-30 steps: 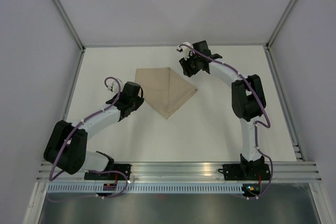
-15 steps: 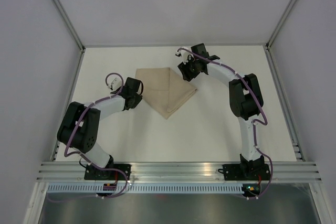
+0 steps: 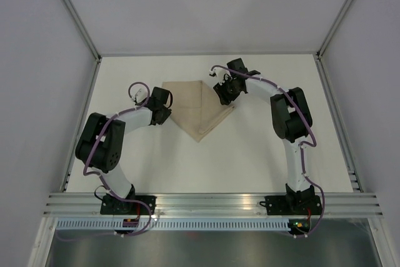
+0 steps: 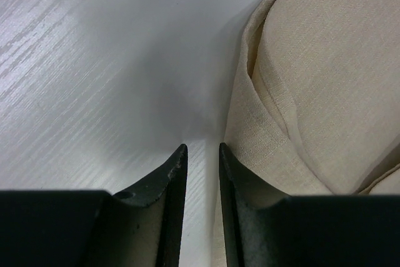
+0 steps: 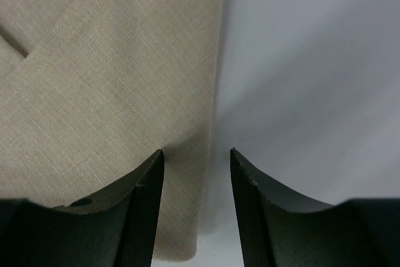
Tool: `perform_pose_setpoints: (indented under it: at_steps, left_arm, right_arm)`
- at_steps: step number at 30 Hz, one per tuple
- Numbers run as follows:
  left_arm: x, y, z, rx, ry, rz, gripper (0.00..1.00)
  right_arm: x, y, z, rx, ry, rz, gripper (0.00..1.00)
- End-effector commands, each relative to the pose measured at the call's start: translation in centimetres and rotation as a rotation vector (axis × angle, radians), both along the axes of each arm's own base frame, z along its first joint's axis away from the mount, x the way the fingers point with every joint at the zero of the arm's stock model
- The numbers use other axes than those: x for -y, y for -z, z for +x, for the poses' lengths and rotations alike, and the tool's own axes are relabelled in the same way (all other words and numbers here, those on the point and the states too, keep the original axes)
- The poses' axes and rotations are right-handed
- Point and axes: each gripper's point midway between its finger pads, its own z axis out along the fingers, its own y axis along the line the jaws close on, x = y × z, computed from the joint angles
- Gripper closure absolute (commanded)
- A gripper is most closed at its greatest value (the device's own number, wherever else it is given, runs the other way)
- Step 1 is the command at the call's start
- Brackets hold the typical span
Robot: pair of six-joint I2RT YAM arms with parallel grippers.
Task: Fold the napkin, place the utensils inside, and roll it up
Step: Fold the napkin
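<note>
Napkin [image 3: 197, 108] is lying folded on the far middle of the desk [image 3: 250, 154], looking soft, light and layered, best pinched at an edge. Left pincer [image 4: 202, 148] is sitting barely parted at its left fold, gripping nothing; right pincer [image 5: 197, 150] is gaping astride its right edge.

One beige napkin [image 3: 199, 109] on one white table [image 3: 250, 154], two robot arms, left arm [image 3: 125, 120] at the napkin's left edge, right arm [image 3: 275, 95] at its right edge, two grippers, left gripper [image 3: 164, 108], right gripper [image 3: 222, 90], two fingers each.
</note>
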Motion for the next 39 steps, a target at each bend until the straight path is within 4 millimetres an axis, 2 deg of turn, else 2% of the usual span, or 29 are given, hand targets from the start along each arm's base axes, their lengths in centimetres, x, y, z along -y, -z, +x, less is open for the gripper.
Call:
perform_pose_setpoints:
  at_steps: [1, 3, 11, 15, 17, 25, 35, 39]
  left_arm:
    - [0.5, -0.5, 1.4, 0.008, 0.013, -0.012, 0.68]
    - [0.6, 0.0, 1.6, -0.004, 0.023, -0.013, 0.68]
    - [1.5, -0.1, 4.0, -0.014, 0.103, -0.012, 0.68]
    - [2.2, -0.4, 5.3, -0.008, 0.142, -0.017, 0.68]
    - [2.5, 0.1, 5.7, -0.021, 0.169, -0.019, 0.68]
    - [4.3, 0.2, 8.2, -0.013, 0.245, -0.046, 0.66]
    - [6.4, -0.1, 10.9, 0.012, 0.311, -0.092, 0.65]
    - [6.9, -0.1, 11.5, 0.020, 0.329, -0.097, 0.63]
  right_arm:
    - [1.3, 0.7, -1.7, -0.041, 0.013, -0.053, 0.48]
    - [1.7, 1.3, -2.7, -0.069, 0.015, -0.065, 0.49]
    - [2.5, 0.0, -5.8, -0.114, 0.015, -0.051, 0.51]
    - [2.7, -0.3, -8.2, -0.163, 0.008, -0.033, 0.52]
    - [2.6, -0.9, -9.1, -0.180, -0.002, -0.018, 0.52]
    - [2.5, -0.7, -13.3, -0.273, -0.021, 0.003, 0.54]
    - [2.1, -1.5, -16.3, -0.308, -0.030, 0.009, 0.54]
    - [2.3, -1.4, -16.5, -0.298, -0.018, -0.006, 0.55]
